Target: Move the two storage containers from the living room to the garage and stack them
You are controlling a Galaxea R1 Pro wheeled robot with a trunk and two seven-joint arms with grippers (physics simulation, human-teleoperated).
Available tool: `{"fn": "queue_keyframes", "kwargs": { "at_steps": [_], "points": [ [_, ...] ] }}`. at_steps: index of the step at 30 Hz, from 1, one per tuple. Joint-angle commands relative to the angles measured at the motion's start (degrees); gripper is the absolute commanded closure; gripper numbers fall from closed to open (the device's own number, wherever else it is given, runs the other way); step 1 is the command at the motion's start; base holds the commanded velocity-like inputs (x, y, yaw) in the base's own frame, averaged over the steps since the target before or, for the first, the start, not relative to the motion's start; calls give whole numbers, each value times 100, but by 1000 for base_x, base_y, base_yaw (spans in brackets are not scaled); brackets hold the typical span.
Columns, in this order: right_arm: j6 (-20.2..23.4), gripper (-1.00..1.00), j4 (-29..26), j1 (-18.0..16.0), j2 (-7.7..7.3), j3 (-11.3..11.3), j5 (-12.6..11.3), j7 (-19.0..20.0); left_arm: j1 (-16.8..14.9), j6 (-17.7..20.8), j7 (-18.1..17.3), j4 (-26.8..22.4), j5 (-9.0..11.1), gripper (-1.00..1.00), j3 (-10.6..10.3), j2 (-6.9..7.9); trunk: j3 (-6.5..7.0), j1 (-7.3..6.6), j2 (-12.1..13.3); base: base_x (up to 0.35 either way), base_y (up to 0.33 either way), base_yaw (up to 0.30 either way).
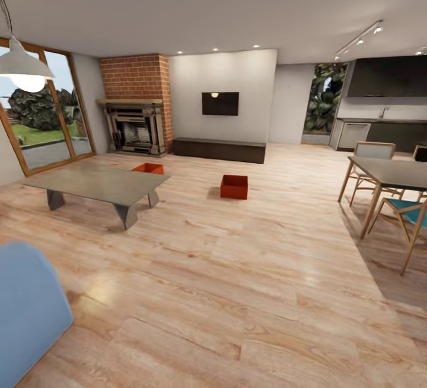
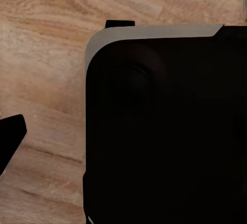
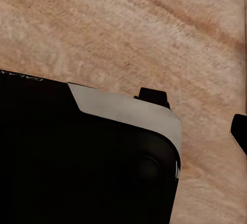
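Looking across the living room from my head camera, I take the step in hand to be the approach: nothing is picked up yet, and both storage containers sit far ahead on the wood-plank floor [image 1: 237, 293]. The largest thing near them is the low grey coffee table [image 1: 101, 183]; the brick fireplace [image 1: 136, 103] and the long dark cabinet [image 1: 219, 149] stand behind it against the far wall, and the dining table [image 1: 391, 171] is off to the right. The nearer container [image 1: 234, 187] stands in the open between coffee table and cabinet. The second container [image 1: 148, 168] sits just behind the coffee table's far corner, partly hidden by it.

My next move, as I judge it, calls for driving the base forward toward the open box, then lowering an arm to a wall.

Both wrist cameras show dark robot body over the planks; I cannot tell whether either claw is wide or narrow. The containers lie well apart from both.
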Motion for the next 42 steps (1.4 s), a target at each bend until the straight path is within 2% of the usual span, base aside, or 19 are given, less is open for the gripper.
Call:
{"fn": "queue_keyframes", "kwargs": {
  "at_steps": [1,9,42],
  "points": [
    [-29,-100,17,-7,2,37,-60,38,-1,-16,2,2,13,-100,4,0,-6,3,-2,322,0,-237],
    [-23,-100,17,-7,1,37,-62,38,-1,-16,2,-1,13,-100,4,0,-6,3,-2,322,0,-208],
    [-14,-100,15,-7,2,46,-60,38,-1,-16,2,-1,13,-100,4,0,-6,3,-2,322,0,-2]
  ]
}}
